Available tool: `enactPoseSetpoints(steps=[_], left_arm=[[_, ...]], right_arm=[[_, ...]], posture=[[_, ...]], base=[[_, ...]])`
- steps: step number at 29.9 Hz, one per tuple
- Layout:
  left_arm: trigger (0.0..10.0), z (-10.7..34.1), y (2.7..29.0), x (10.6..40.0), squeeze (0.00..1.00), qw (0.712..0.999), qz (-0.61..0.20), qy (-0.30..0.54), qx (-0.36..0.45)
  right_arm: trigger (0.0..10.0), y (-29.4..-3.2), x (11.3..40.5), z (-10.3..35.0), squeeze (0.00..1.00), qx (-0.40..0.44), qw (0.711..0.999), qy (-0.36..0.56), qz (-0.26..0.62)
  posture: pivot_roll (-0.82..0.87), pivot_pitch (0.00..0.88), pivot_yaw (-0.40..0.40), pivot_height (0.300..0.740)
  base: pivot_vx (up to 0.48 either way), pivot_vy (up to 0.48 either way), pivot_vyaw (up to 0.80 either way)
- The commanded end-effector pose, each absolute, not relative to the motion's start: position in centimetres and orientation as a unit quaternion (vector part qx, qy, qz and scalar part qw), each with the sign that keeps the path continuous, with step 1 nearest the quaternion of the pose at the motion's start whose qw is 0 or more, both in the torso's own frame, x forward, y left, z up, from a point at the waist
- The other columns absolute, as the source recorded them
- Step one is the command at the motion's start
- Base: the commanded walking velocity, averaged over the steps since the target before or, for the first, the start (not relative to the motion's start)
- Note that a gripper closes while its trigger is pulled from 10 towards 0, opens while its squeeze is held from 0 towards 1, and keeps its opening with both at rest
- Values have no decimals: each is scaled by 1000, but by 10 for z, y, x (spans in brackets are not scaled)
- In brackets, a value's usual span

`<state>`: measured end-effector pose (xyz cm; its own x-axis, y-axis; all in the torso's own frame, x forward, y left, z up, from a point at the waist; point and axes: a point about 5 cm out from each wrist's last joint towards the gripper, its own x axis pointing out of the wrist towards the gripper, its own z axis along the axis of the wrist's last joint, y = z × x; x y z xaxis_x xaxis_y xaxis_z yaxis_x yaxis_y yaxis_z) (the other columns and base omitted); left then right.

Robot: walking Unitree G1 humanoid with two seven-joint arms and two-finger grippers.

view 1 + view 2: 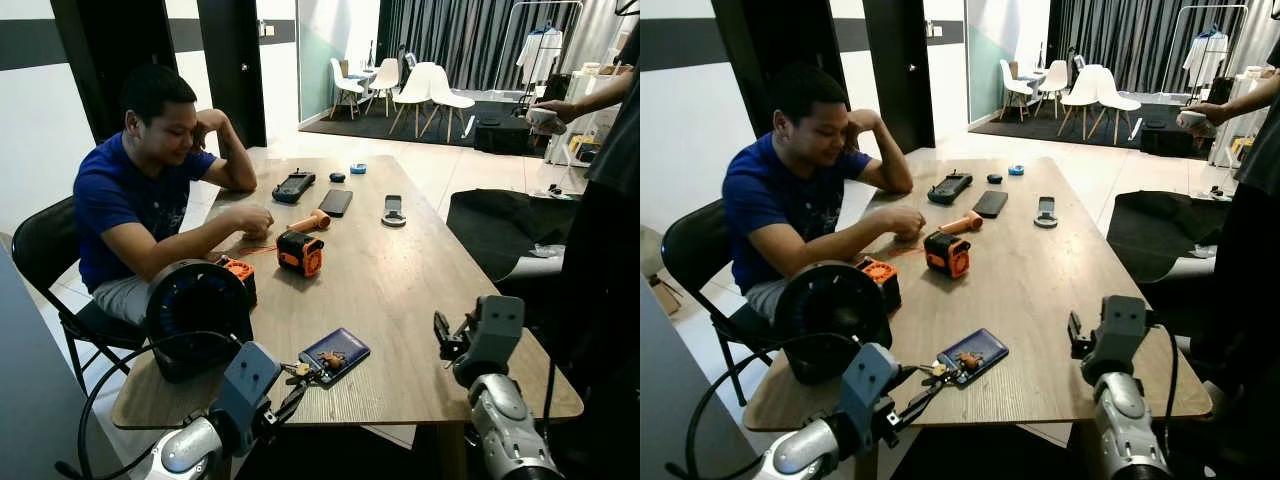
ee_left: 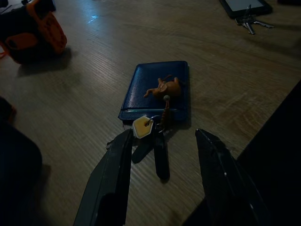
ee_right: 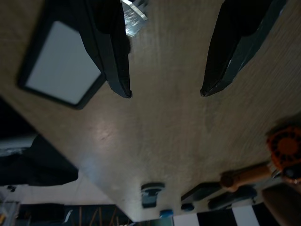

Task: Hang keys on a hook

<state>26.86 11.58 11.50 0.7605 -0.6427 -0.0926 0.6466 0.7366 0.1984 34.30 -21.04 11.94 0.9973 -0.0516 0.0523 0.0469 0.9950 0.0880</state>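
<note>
A bunch of keys [image 2: 151,137] with a yellow tag and an orange charm lies on the wooden table [image 1: 400,290], partly on a blue wallet [image 2: 157,89] near the table's front edge. My left gripper [image 2: 163,135] is open just above the tabletop. The keys lie between its two fingers, close to one finger [image 2: 115,169]. From the head the keys [image 1: 299,370] show just in front of the left arm. My right gripper [image 3: 165,93] is open over bare table, well to the right of the wallet, with nothing between its fingers.
A person in a blue shirt [image 1: 125,200] sits at the table's left side. An orange tape measure [image 1: 300,253], a phone [image 1: 335,202], a black handheld device [image 1: 293,186] and a round black device [image 1: 195,315] lie on the table. Another person [image 1: 610,180] stands at the right.
</note>
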Motion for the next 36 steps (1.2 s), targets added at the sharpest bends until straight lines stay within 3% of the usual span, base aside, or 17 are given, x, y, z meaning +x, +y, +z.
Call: enactPoseSetpoints(steps=[1,12,36], left_arm=[[10000,113,112,267,0,931,-353,10,96],[10000,127,106,263,0,924,-382,-16,16],[10000,131,106,263,0,919,-395,-17,11]], right_arm=[[10000,-210,341,112,0,50,998,-11,-27],[10000,-232,339,95,0,137,986,21,-93],[10000,-254,336,88,0,179,972,22,-153]], posture=[[52,30,12,740],[59,63,16,740],[74,90,18,740]], base=[[0,0,0],[0,0,0],[0,0,0]])
